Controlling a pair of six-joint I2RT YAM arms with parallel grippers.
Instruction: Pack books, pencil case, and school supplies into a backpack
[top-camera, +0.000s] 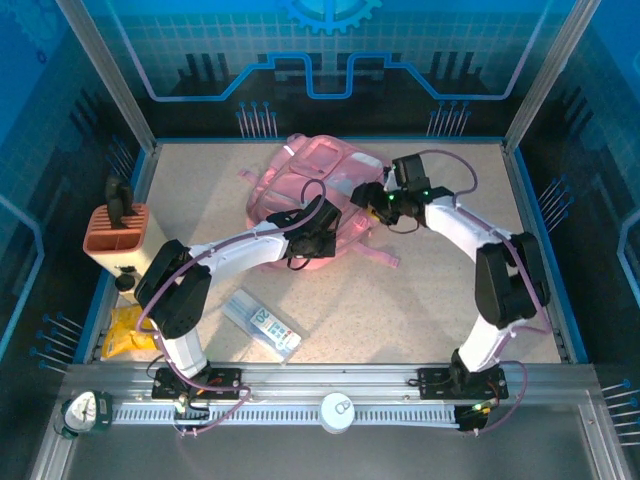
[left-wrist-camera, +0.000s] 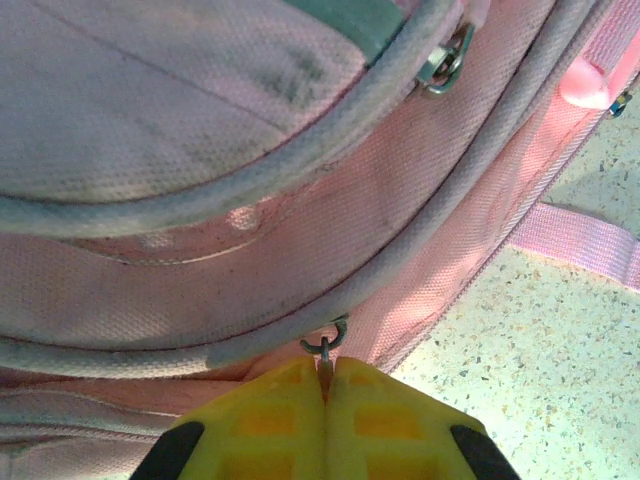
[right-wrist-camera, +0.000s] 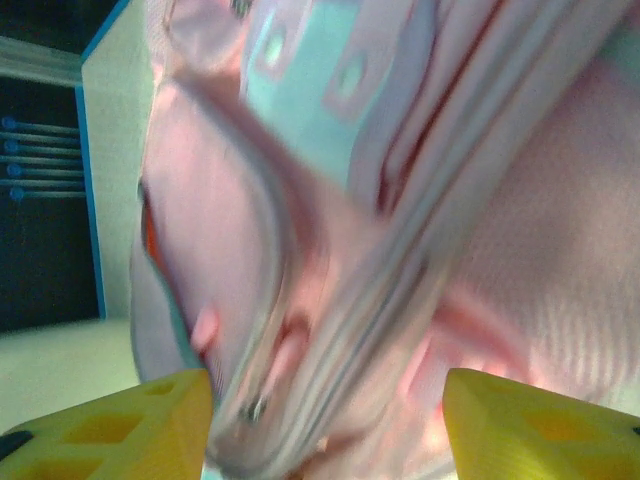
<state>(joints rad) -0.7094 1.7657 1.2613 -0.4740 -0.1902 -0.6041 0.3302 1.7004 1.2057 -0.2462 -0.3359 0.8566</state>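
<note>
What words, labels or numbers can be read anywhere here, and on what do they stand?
No text here is readable.
Pencil case: coloured print, too small to read.
Yellow book: cover too small to read.
White disc on the rail: dark mark, too small to read.
Backpack: no lettering seen; the right wrist view is blurred.

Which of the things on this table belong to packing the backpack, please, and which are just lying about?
For the job:
- pink backpack
- pale pencil case
- yellow book at the table's left edge

Lying about:
- orange slotted holder
- white round object on the near rail
</note>
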